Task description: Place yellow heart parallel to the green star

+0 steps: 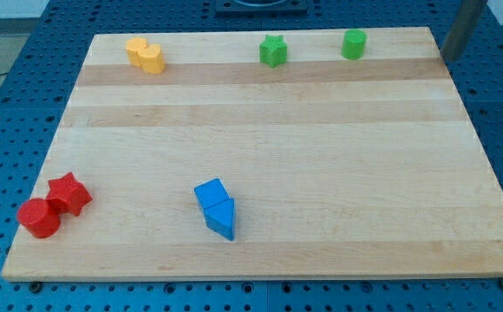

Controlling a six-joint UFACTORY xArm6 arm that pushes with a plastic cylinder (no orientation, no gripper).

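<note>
Two yellow blocks touch near the board's top left: a darker one [136,48] and a lighter one [152,59] just right and below it. I cannot tell which of them is the heart. The green star [272,51] sits at the top centre, well to their right. My tip [451,55] is at the view's top right, just past the board's corner, far to the right of the green star and the yellow blocks. It touches no block.
A green cylinder-like block [353,43] stands right of the green star. A red star [69,193] and a red cylinder [39,217] touch at the bottom left. Two blue blocks [216,208] touch at the bottom centre. The wooden board [321,173] lies on a blue perforated table.
</note>
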